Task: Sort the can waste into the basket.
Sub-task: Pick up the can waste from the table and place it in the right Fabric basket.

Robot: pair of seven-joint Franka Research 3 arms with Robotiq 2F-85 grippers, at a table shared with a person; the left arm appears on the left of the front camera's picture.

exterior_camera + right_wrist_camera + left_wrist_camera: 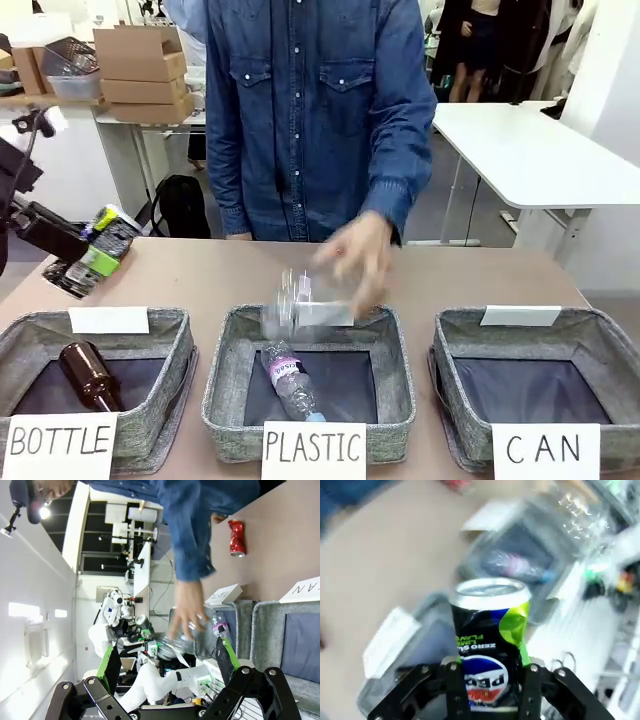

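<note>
The left end effector [490,682] is clamped on the dark can [489,625] with yellow-green print. It holds the can above the counter's [200,270] left edge, behind the BOTTLE basket [178,345] and well apart from the CAN basket [590,322] at the front right corner. The right end effector [167,662] has its fingers apart, gripping nothing, and the red can [236,537] lies toward the counter's far edge, near the person's sleeve [195,540].
</note>
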